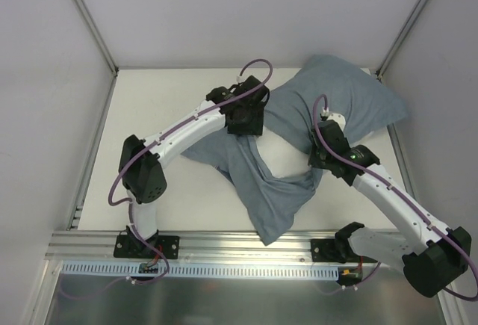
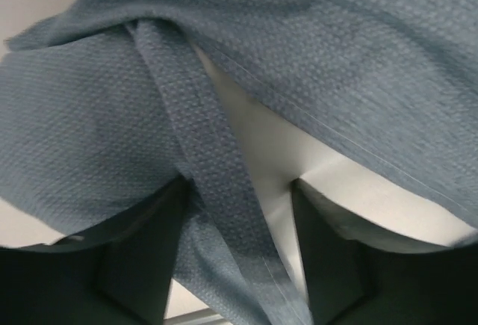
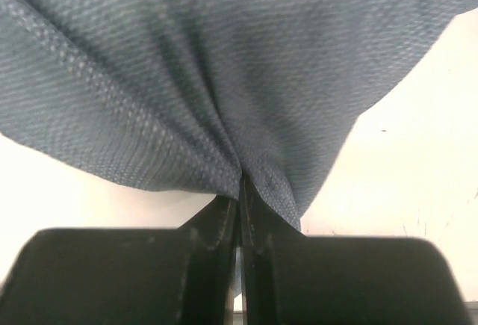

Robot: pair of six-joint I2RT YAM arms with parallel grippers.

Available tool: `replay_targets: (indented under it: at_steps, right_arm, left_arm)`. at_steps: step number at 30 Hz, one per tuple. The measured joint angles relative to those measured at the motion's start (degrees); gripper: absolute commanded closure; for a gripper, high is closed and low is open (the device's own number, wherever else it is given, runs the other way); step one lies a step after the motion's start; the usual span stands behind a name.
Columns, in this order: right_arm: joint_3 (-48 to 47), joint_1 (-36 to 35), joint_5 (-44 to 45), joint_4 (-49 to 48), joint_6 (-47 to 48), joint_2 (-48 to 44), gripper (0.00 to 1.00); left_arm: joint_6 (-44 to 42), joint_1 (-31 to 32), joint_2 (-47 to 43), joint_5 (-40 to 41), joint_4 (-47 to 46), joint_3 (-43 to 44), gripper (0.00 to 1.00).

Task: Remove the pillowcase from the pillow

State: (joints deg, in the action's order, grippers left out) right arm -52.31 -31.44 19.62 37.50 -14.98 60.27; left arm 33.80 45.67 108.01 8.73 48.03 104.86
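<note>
The enclosure had plain white walls (image 1: 224,11) with aluminium corner posts (image 1: 86,19). A flat white desk (image 1: 149,101) formed the working surface, and a metal rail (image 1: 224,244) ran along its near edge.

**Task item.** The large, thin, wrinkled grey-blue fabric pillowcase (image 1: 272,190) lay from the upper right of the top view to the lower centre.
- The upper-right part was plump and filled, and it sat close to the far right corner post.
- The pillow was hidden under that fabric.
- The rest of the cloth was limp and creased. It spread across the centre of the desk and ended in a folded tongue at the near edge, beside the rail.

**Left arm.** In the top view this arm reached from the lower left to the upper centre, with its head over the cloth where the plump part met the limp part.
- The left pincer (image 2: 239,190) stood open in the left wrist view, with its two dark fingers (image 2: 142,265) well apart at the bottom of the frame.
- A narrow hemmed band of the cloth ran between the fingers from the upper left to the bottom centre. It was not clamped.
- A pale surface showed behind the band. It could not be told whether this was desk or cushion.

**Right arm.** In the top view this arm reached from the lower right to the centre right, at the edge of the limp cloth.
- The right pincer (image 3: 239,190) was closed in the right wrist view, with its black fingers (image 3: 216,228) pressed together at the bottom centre.
- A gathered pleat of the cloth was nipped at the fingertips, and the fabric fanned out above them across the upper frame.
</note>
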Motion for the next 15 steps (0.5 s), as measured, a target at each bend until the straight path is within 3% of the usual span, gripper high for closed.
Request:
replay_targets:
  at_steps: [2,7,14,15]
  right_arm:
    - [-0.1,0.0,0.8,0.1,0.0,0.0,0.99]
    - [-0.3,1.5,1.9,0.5,0.2,-0.2,0.99]
    - [-0.6,5.6,1.8,1.4,0.5,-0.3,0.99]
    - [-0.6,5.7,1.7,1.4,0.5,-0.3,0.99]
  left_arm:
    - [0.8,-0.1,0.3,2.3,1.2,-0.9,0.58]
    - [2.5,-0.3,-7.2,6.6,1.7,-9.0,0.71]
    - [4.1,-1.0,-18.0,8.5,3.3,-20.7,0.75]
    - [4.6,-1.3,-18.1,8.5,3.3,-21.6,0.87]
